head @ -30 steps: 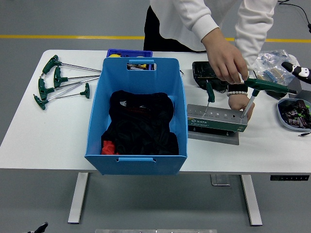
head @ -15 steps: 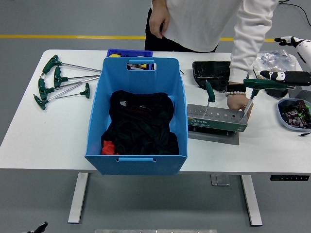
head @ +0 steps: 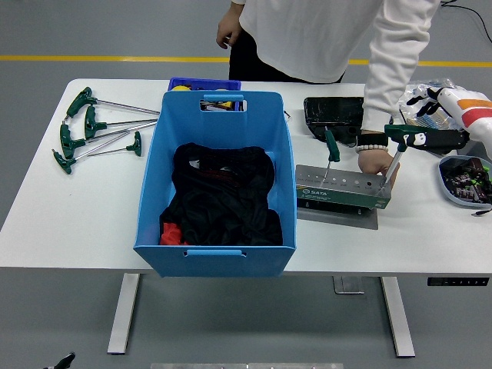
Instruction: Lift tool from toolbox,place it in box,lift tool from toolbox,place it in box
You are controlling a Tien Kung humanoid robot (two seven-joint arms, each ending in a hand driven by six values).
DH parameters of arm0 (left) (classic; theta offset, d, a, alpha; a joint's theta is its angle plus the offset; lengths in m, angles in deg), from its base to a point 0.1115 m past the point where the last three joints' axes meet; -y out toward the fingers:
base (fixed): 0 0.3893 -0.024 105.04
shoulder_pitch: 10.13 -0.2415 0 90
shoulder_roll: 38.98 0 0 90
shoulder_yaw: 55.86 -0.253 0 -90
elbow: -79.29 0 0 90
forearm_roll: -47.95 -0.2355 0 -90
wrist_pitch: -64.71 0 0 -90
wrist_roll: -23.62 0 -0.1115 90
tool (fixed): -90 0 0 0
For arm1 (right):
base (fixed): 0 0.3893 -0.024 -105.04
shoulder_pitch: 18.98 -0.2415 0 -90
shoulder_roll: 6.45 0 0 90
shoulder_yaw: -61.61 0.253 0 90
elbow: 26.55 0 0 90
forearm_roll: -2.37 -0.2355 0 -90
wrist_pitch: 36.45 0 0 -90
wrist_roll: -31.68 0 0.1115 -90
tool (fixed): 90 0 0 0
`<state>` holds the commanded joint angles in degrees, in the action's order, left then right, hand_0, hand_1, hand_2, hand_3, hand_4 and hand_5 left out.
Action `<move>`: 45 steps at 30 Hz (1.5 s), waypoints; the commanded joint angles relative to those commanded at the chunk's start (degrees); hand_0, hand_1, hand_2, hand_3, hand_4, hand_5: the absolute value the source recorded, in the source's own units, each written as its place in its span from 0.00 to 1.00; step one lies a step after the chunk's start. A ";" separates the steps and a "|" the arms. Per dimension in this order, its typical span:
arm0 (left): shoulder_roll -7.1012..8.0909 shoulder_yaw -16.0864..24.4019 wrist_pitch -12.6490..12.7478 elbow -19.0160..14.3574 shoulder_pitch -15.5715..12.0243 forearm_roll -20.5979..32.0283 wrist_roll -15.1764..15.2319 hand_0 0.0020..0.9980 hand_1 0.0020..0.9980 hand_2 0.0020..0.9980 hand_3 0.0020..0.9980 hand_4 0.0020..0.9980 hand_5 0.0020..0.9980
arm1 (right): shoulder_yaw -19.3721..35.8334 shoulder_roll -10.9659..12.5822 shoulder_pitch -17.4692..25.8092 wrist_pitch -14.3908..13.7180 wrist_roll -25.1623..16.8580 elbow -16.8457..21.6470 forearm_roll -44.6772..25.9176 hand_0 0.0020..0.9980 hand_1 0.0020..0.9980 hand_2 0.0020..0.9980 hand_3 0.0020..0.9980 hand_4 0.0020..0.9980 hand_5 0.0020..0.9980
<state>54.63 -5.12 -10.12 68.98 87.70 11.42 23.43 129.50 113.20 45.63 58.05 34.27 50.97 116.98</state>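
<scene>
The white table [head: 69, 223] carries everything. The blue box [head: 217, 181], the biggest thing on it, stands in the middle and reaches the near edge; dark cloth-like stuff [head: 223, 196] with a bit of red [head: 172, 233] lies in its bottom. A person in a white top [head: 307, 34] stands at the far edge. One of the person's hands [head: 374, 163] rests against the right end of the toolbox, a bead bracelet [head: 372, 146] at the wrist; the other hand [head: 229, 31] hangs by the body, clear of the table.

The grey toolbox [head: 343, 188], a slotted rack on a flat plate, sits just right of the box. Two green T-handle tools stand in it: a short one [head: 330, 150] near its middle and a taller one [head: 397, 150] at its right end.

The right hand [head: 440, 139] comes in from the right edge, white sleeve above black fingers [head: 430, 138]. The fingers lie along the taller tool's crossbar; whether they grip it cannot be told. The left hand is barely in view, its fingertips showing at the bottom left.

Behind the toolbox lies a black tray [head: 334, 115]. Near the right edge are a grey dish [head: 463, 181] of small dark parts and, at the far right corner, a clear bag [head: 419, 96]. Five more green T-handle keys [head: 96, 127] lie fanned out near the far left corner. A small dark blue bin [head: 204, 84] peeks out behind the box.
</scene>
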 joint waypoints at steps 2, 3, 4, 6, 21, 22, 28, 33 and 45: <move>0.00 0.00 0.05 0.00 -0.03 0.07 0.05 0.75 0.76 0.78 0.68 0.67 0.58 | -0.55 -0.27 -0.40 0.17 0.19 -0.73 0.32 0.65 0.53 0.51 0.68 1.00 0.70; -0.01 0.00 0.07 0.00 -0.04 0.10 0.07 0.75 0.76 0.78 0.68 0.67 0.58 | -0.74 -0.33 -0.52 0.26 0.30 -0.90 0.48 0.65 0.53 0.51 0.68 1.00 0.70; -0.01 0.00 0.09 0.00 -0.04 0.12 0.08 0.75 0.76 0.78 0.68 0.67 0.58 | -0.97 -0.38 -0.70 0.36 0.42 -1.18 0.63 0.65 0.53 0.51 0.68 1.00 0.70; 0.02 -0.08 0.12 0.00 0.02 0.16 0.12 0.75 0.76 0.78 0.68 0.67 0.58 | -1.52 -0.48 -1.21 0.64 0.78 -1.90 1.09 0.58 0.46 0.44 0.58 1.00 0.71; 0.04 0.18 0.37 0.00 0.34 -0.11 0.28 0.75 0.77 0.78 0.68 0.67 0.57 | -4.17 -0.68 -2.97 3.98 2.37 -4.04 0.98 0.39 0.31 0.29 0.35 1.00 0.73; 0.05 0.16 0.35 0.00 0.35 -0.14 0.26 0.75 0.77 0.78 0.68 0.67 0.57 | -4.35 -0.68 -3.05 4.03 2.42 -4.11 1.03 0.39 0.31 0.29 0.35 1.00 0.73; 0.05 0.49 0.32 0.00 0.28 -0.73 0.12 0.75 0.77 0.78 0.68 0.67 0.57 | -5.82 -0.56 -3.63 4.18 2.77 -4.66 1.22 0.31 0.24 0.24 0.28 1.00 0.75; 0.06 0.63 0.38 0.00 0.18 -0.96 -0.01 0.75 0.76 0.78 0.68 0.66 0.57 | -6.26 -0.85 -3.87 3.47 2.56 -5.67 1.20 0.29 0.21 0.22 0.26 1.00 0.75; 0.19 0.39 0.33 0.00 0.26 -0.90 0.03 0.75 0.76 0.78 0.67 0.66 0.57 | -6.74 -1.39 -4.64 2.80 2.83 -7.17 1.23 0.20 0.15 0.17 0.20 1.00 0.76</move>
<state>54.81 -4.72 -9.79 68.98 87.96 10.52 23.46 122.76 111.81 40.99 60.85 37.11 43.80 118.21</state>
